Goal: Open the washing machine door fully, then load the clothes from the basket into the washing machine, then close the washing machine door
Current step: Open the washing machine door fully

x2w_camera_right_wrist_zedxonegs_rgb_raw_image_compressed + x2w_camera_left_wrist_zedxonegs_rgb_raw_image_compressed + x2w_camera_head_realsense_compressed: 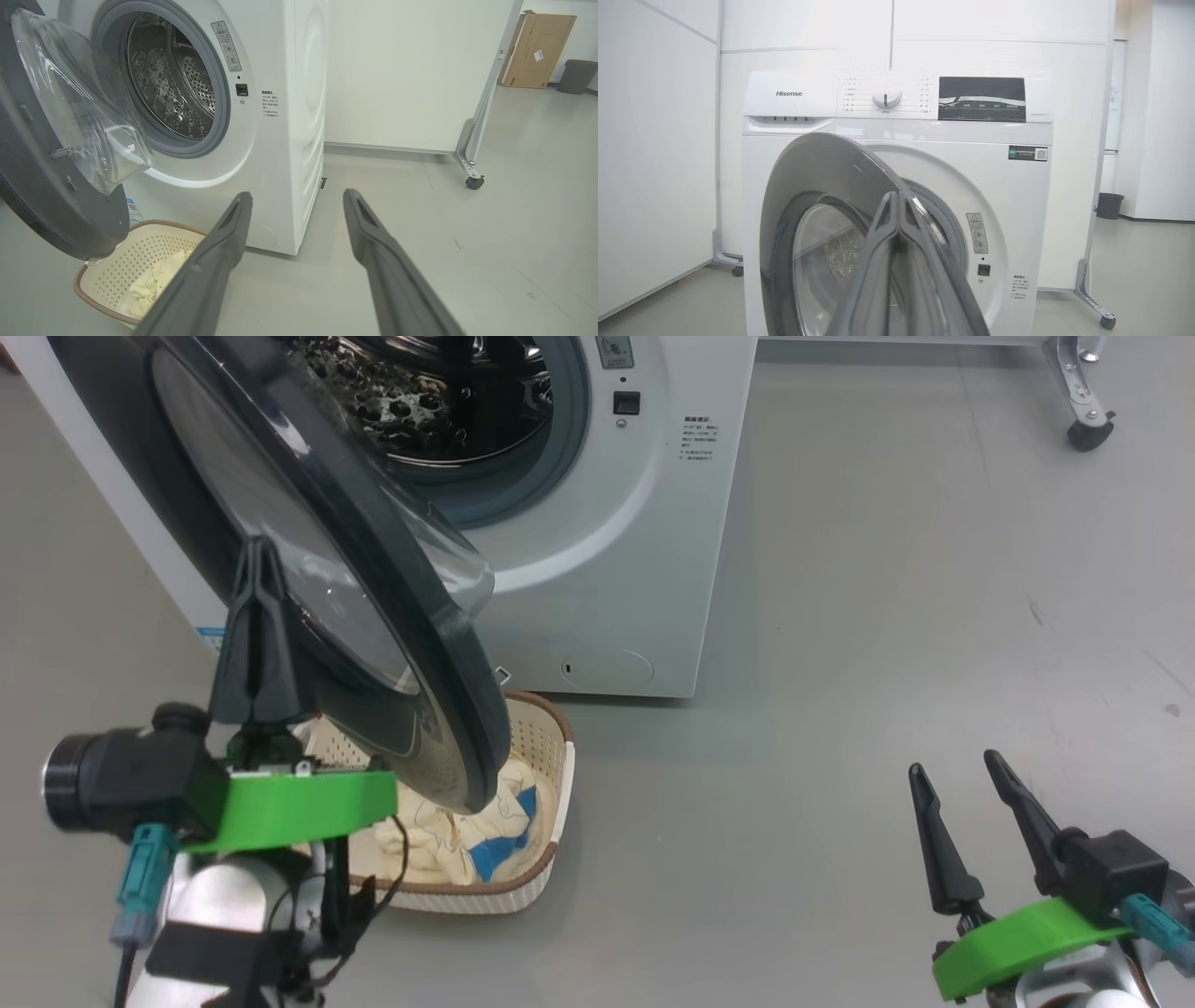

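1. The washing machine (635, 569) stands at the far left of the grey floor (840, 709). Its perforated steel drum (173, 79) shows through the round opening.
2. The washing machine door (411, 616) is hinged on the left and stands partly open. It swings out toward the near side, with its clear glass bowl facing the drum.
3. The basket (560, 747) sits on the floor just in front of the machine. In the head view the lower edge of the door hides its far-left part.
4. The clothes (439, 849) lie bunched inside the basket, cream-yellow with a blue patch (504, 849) showing.
5. The left end effector (260, 551) is at the near left with its two fingers pressed together and nothing between them. The tips rise in front of the door's outer face, and I cannot tell whether they touch it.
6. The right end effector (952, 765) is at the near right, well apart from the machine and basket. Its fingers are spread wide and it holds nothing.
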Controlling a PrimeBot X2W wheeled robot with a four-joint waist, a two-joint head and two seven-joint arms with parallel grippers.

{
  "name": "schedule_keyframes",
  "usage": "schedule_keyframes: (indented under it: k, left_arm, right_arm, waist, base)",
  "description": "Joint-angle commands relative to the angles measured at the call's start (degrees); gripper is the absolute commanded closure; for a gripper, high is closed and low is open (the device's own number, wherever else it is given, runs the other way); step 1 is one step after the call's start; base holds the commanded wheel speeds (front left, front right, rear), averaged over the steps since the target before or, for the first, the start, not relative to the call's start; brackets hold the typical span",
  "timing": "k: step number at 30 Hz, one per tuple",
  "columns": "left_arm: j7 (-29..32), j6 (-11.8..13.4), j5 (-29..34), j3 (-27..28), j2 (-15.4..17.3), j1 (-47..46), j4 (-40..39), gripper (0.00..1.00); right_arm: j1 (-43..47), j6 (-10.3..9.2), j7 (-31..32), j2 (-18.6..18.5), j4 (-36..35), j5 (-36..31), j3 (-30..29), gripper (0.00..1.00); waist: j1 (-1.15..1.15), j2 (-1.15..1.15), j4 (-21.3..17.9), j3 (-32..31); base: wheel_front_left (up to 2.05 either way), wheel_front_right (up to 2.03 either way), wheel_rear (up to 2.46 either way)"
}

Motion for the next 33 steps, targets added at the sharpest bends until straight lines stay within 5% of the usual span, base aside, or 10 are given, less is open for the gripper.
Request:
schedule_keyframes:
  k: [1, 14, 33]
  left_arm:
    - [1.6, -0.8, 0.6, 0.1, 0.7, -3.9, -4.8, 1.0]
    - [8.5, -4.7, -5.4, -14.9, -4.7, -8.3, -7.0, 1.0]
    - [2.4, -0.9, -15.8, -18.5, -5.4, -11.8, 23.9, 1.0]
  right_arm:
    - [-1.0, -0.16, -0.5, -0.5, -1.6, 0.0, 1.2, 0.0]
    - [-1.5, -0.16, -0.7, -0.5, -0.7, 0.5, 2.6, 0.0]
    - [-2.7, -0.16, -0.6, -0.5, -0.2, 0.9, 2.8, 0.0]
  waist:
    - [0.0, 0.0, -0.1, 0.1]
    - [0.0, 0.0, -2.7, 0.7]
    - [0.0, 0.0, -3.8, 1.7]
  base:
    - [0.0, 0.0, 0.0]
    - [0.0, 0.0, 0.0]
    - [0.0, 0.0, 0.0]
